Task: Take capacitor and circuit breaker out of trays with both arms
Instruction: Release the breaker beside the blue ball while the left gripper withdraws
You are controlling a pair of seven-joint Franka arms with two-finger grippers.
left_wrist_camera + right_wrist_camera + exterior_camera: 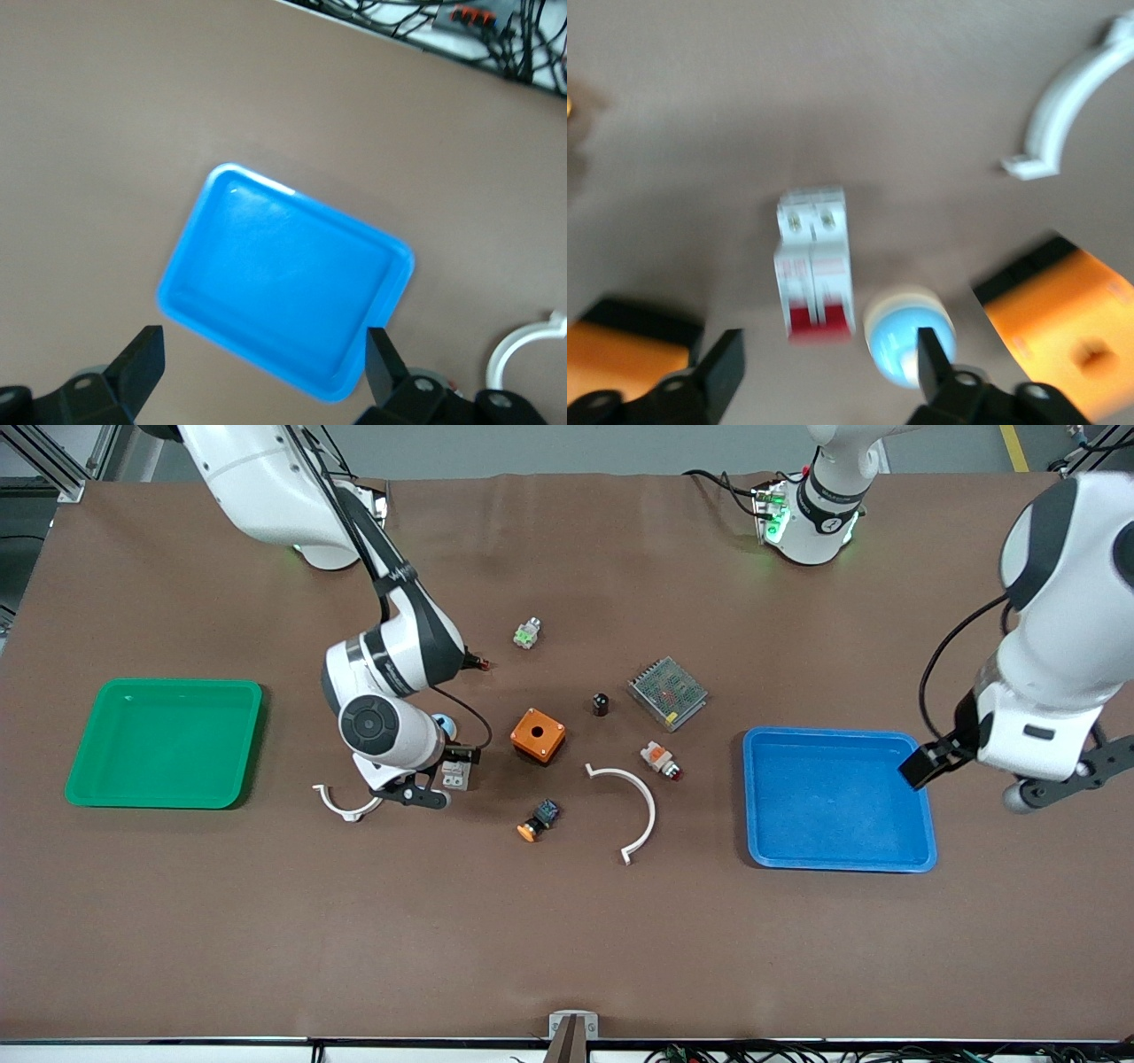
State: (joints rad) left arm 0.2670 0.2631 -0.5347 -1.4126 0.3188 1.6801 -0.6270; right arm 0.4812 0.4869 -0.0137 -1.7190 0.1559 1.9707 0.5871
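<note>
The right gripper hangs low over the breaker, its fingers spread apart with nothing between them. In the right wrist view the breaker lies flat on the brown table, a white block with its red toggles toward the gripper, and a round blue-and-white button sits just beside it; an orange box lies near that button toward the right arm's end. In the front view another orange box, with a dark hole in its top, lies between the breaker and the capacitor, which stands upright on the table, untouched, a little farther from the front camera than the box. Beside the capacitor, toward the left arm's end, lies a grey meshed power supply, and nearer the camera a white-and-orange button with a red tip. A large white curved clamp and a black push-button with an orange cap lie nearer still; a smaller white clamp lies by the right gripper. A small green-and-white part, perhaps a switch, lies farther off. The left gripper moves with fingers wide apart above the blue tray, empty. The green tray sits at the right arm's end.
</note>
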